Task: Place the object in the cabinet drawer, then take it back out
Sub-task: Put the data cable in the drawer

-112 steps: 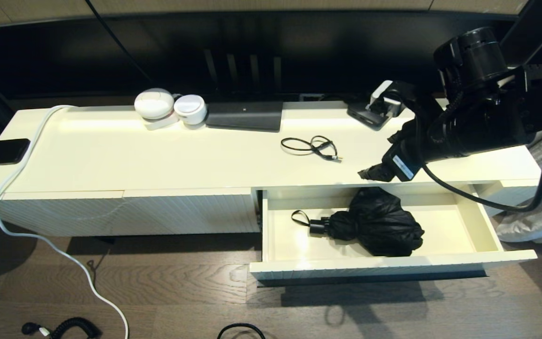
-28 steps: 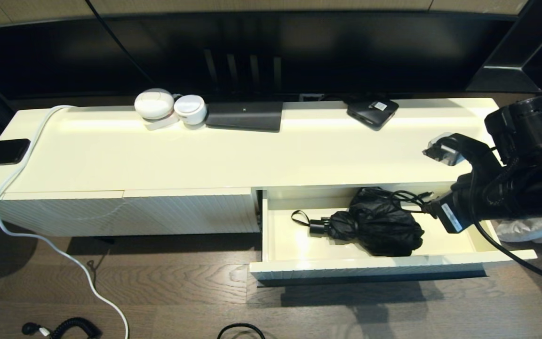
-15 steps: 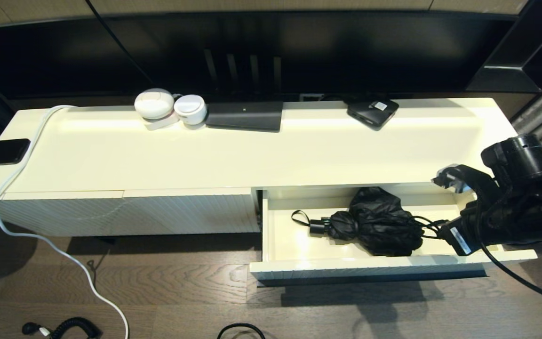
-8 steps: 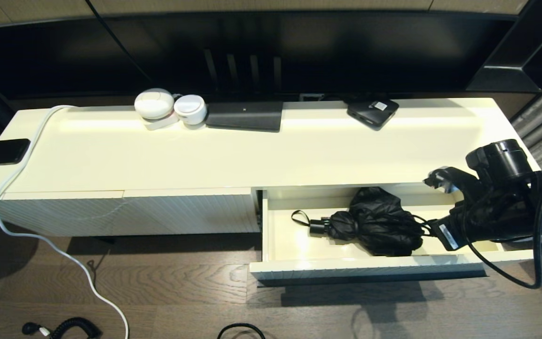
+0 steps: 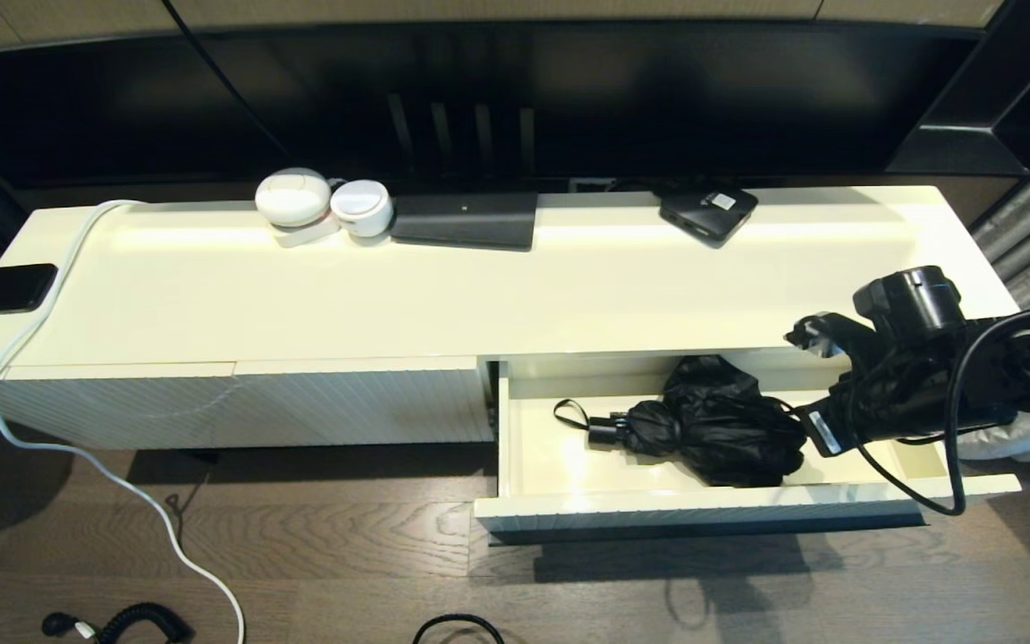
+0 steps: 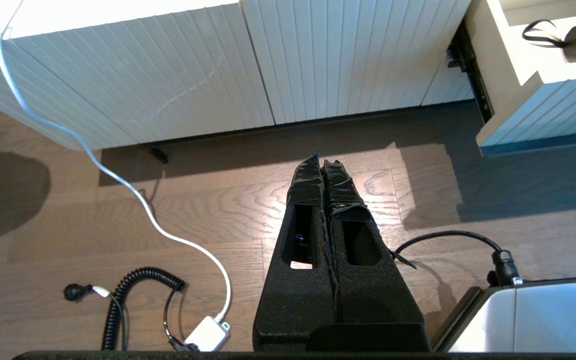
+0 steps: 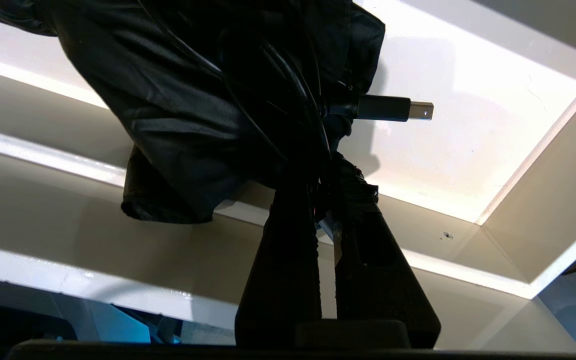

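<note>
While the drawer is standing pulled out: the right arm is reaching into its right half from the robot's right side.

Task object: a thin black cable [image 7: 393,108] with a small metal-tipped plug is hanging from the right gripper [image 7: 330,192], inside the cabinet drawer [image 5: 922,461].

Right gripper: its two fingers are pressing together on the cable's strands, with the plug end sticking out free above the cream drawer floor; in the head view the gripper [image 5: 799,419] is sitting just beside the folded black umbrella [image 5: 716,420].

Where the cable is lying: its loops are draping against the umbrella's fabric, and I cannot tell whether any part is already resting on the drawer floor.

Left gripper: the left gripper [image 6: 324,167] is hanging idle over the wooden floor [image 6: 218,200] in front of the ribbed cabinet front [image 6: 168,65], fingers closed flat against each other and holding nothing.

Step in hand, as I am judging it: the putting-in half is nearing its end, with the release not yet made.

How the cable is likely handling: very light, limp and thin, so it is probably flopping and snagging rather than holding shape; black on black fabric, it is likely hard to pick out.

Where to take hold: pinching several strands together near the bundle's middle, or the stiffer plug body, seems safest.

Risk: a later grab could be catching umbrella fabric or its wrist strap [image 5: 569,413] along with the cable.
</note>
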`<state>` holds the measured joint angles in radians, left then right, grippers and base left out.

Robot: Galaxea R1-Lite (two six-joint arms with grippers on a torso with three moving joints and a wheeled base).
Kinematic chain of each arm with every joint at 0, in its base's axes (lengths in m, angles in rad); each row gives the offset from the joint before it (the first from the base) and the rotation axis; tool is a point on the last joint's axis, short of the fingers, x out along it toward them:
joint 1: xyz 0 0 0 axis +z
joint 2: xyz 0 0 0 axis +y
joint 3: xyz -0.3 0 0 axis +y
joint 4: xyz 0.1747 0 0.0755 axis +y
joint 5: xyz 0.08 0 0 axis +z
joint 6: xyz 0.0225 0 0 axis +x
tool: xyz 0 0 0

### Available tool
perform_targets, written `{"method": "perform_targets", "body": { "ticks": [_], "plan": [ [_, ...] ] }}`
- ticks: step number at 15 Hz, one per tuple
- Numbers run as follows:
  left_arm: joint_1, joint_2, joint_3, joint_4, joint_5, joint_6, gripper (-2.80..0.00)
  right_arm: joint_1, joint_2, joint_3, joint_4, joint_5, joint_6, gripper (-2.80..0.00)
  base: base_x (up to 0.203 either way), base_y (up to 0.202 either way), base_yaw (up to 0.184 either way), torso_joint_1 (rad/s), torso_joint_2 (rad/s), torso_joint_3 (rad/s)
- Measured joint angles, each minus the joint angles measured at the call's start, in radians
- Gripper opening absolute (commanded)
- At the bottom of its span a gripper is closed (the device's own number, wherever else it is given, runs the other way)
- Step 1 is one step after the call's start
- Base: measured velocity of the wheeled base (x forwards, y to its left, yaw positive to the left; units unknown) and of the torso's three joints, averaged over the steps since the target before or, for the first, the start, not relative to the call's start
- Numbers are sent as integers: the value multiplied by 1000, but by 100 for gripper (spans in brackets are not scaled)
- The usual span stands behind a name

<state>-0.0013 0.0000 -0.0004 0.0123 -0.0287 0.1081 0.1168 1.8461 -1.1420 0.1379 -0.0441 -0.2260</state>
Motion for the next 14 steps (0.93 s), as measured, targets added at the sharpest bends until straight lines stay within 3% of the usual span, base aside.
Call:
{"method": "perform_targets", "body": {
  "ticks": [14],
  "plan": [
    [0, 0, 0, 0, 0, 0, -280, 46, 53, -75, -15, -6, 25, -280, 0, 0, 0, 0, 0, 0]
  ]
}}
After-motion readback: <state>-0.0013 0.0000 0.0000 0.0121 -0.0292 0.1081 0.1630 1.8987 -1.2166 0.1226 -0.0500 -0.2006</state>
